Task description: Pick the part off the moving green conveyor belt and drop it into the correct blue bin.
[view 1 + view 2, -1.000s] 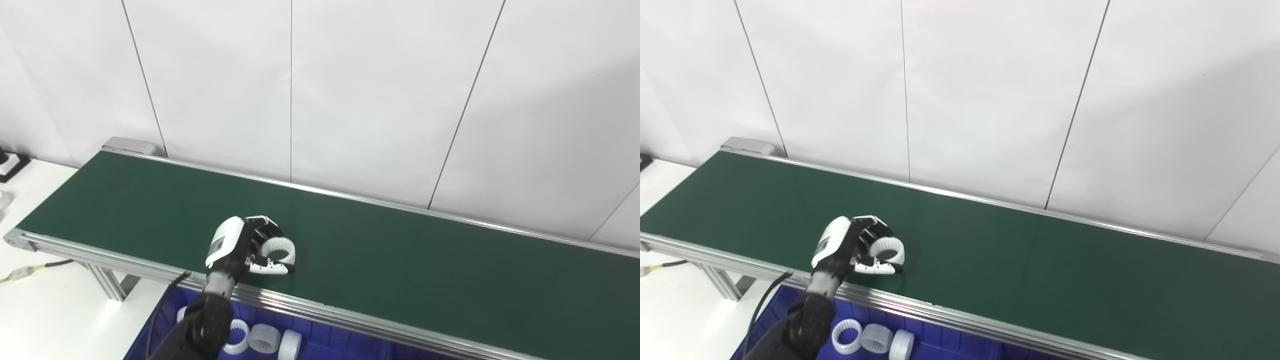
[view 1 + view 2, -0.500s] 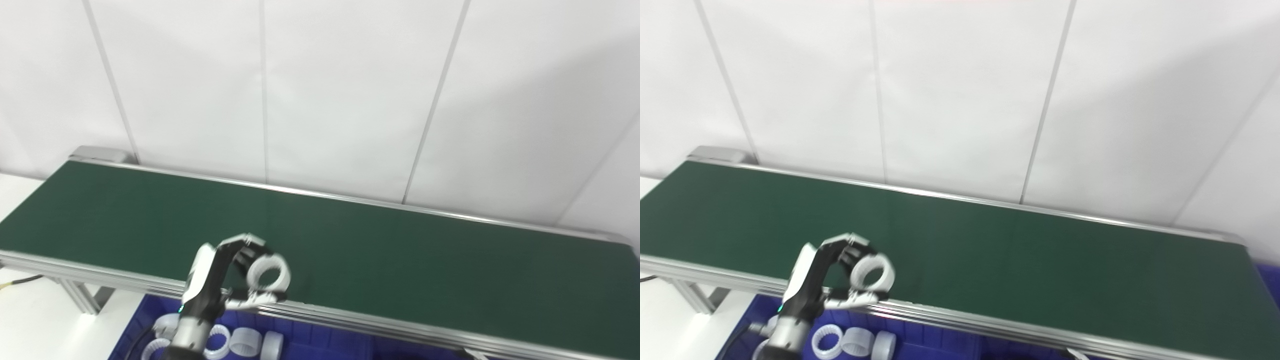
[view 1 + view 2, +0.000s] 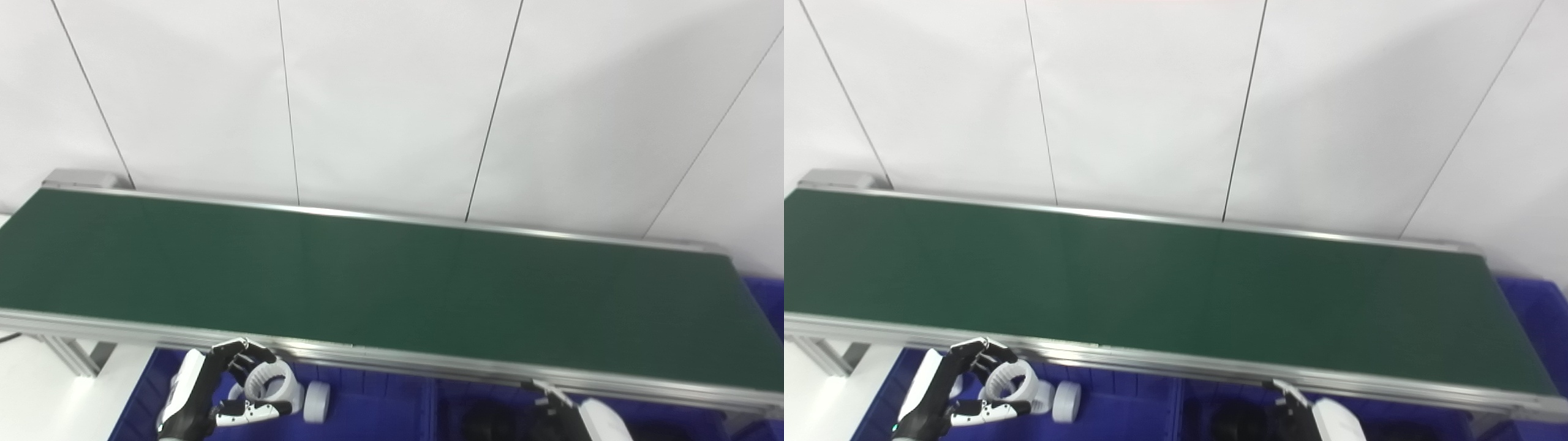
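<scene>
Nearest the camera, the left hand (image 3: 202,401) is closed around a white toothed plastic ring (image 3: 269,384), fingers over the top and thumb underneath, and holds it above the blue plastic bin (image 3: 380,416) just in front of the belt's near rail. Another white ring (image 3: 315,401) stands on edge in the bin just beside the held one. The main risk is the release: the grip looks light, and a ring let go at an angle could land on that neighbour, roll, or bounce toward the divider and into the wrong compartment. At the bottom right, only the top of the right hand (image 3: 588,419) shows, so I cannot tell whether it is open or closed. Beyond them, the long green conveyor belt (image 3: 392,288) carries nothing.
</scene>
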Robot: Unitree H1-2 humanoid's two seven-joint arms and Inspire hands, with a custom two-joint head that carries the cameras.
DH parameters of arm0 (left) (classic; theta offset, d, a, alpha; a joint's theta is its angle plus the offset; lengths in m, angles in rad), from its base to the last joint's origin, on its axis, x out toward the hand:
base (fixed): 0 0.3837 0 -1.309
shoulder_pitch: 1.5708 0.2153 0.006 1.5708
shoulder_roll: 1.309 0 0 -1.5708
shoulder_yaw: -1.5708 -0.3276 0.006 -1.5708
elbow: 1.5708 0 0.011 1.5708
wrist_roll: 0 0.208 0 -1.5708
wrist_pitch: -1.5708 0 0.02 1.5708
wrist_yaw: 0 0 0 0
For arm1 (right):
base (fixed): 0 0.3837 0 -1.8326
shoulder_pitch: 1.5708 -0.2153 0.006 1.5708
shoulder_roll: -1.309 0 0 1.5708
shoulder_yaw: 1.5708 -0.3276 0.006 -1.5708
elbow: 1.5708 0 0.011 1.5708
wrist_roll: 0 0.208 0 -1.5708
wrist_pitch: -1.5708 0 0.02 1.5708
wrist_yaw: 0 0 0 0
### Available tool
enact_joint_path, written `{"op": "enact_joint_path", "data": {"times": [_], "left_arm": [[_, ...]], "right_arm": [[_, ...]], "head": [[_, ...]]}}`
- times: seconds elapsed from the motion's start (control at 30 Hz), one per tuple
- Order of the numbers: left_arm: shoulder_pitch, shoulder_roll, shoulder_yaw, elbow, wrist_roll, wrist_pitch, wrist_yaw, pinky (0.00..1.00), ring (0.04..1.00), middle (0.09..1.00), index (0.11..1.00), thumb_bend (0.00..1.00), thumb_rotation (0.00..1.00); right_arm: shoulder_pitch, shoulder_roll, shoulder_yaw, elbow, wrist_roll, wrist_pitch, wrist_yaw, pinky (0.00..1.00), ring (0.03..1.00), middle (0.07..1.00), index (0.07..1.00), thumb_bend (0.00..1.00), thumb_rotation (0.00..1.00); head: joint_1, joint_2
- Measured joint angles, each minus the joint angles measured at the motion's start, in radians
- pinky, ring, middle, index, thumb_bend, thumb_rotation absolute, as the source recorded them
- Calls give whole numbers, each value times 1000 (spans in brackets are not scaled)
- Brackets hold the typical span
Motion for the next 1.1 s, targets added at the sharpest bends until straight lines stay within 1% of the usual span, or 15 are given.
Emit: {"op": "enact_joint_path", "data": {"times": [0.07, 0.2, 0.3, 0.4, 0.47, 0.5, 0.53, 0.57, 0.6, 0.63, 0.7, 0.8, 0.9, 0.93, 1.1], "left_arm": [[4, 7, 0, 23, 11, -3, 0, 368, 410, 454, 506, 510, 0], [12, 22, -3, 43, 51, 15, -5, 396, 440, 456, 515, 508, 0], [17, 34, -9, 45, 49, 42, -42, 405, 451, 447, 528, 507, 0], [28, 48, -11, 46, 47, 70, -67, 406, 460, 449, 528, 508, 0], [37, 53, -10, 45, 46, 86, -80, 445, 516, 472, 520, 508, 0], [43, 53, -9, 45, 44, 89, -82, 468, 550, 579, 510, 500, 33], [49, 53, -9, 45, 42, 89, -82, 506, 598, 675, 661, 479, 222], [55, 53, -9, 45, 40, 88, -82, 552, 643, 733, 745, 498, 410], [60, 53, -7, 45, 36, 87, -82, 582, 676, 769, 789, 529, 526], [65, 53, -5, 45, 25, 83, -82, 607, 702, 795, 812, 571, 605], [73, 54, 0, 45, 4, 62, -82, 634, 721, 812, 827, 611, 661], [74, 55, 2, 42, -25, 16, -82, 697, 773, 854, 860, 731, 741], [74, 64, -14, 14, -67, -9, -89, 698, 792, 867, 872, 783, 755], [73, 71, -24, 1, -83, -13, -96, 704, 803, 871, 880, 846, 767], [71, 135, -93, -99, -145, -20, -140, 749, 838, 872, 870, 896, 745]], "right_arm": [[0, 0, 0, -5, -3, 4, 13, 627, 684, 699, 831, 819, 414], [-1, 1, -2, -38, -14, 33, 47, 623, 681, 699, 830, 820, 429], [-7, 1, -3, -43, -19, 36, 56, 609, 667, 692, 824, 828, 440], [-9, 1, -3, -51, -24, 38, 60, 603, 659, 686, 822, 830, 448], [-9, 1, -3, -64, -27, 44, 69, 596, 655, 685, 823, 832, 450], [-10, 1, -3, -67, -28, 46, 72, 593, 655, 685, 824, 835, 454], [-11, 1, -4, -68, -29, 48, 75, 587, 652, 684, 824, 836, 458], [-11, 1, -4, -68, -29, 51, 76, 574, 646, 681, 822, 839, 461], [-11, 1, -4, -68, -29, 52, 76, 567, 644, 680, 822, 841, 464], [-12, 1, -5, -68, -29, 53, 77, 563, 643, 680, 822, 842, 468], [-13, 1, -5, -68, -29, 54, 77, 559, 643, 680, 823, 842, 474], [-17, 1, -5, -68, -31, 55, 78, 567, 651, 683, 826, 846, 490], [-22, 3, -6, -68, -32, 59, 79, 557, 648, 683, 825, 857, 494], [-23, 5, -6, -68, -32, 60, 80, 546, 638, 680, 824, 857, 482], [-24, 15, -5, -68, -34, 66, 83, 586, 662, 689, 832, 851, 493]], "head": [[-14, 26], [-23, 41], [-28, 67], [-28, 75], [-29, 83], [-29, 83], [-29, 86], [-32, 92], [-35, 97], [-35, 97], [-43, 100], [-58, 107], [-69, 110], [-78, 112], [-98, 117]]}}
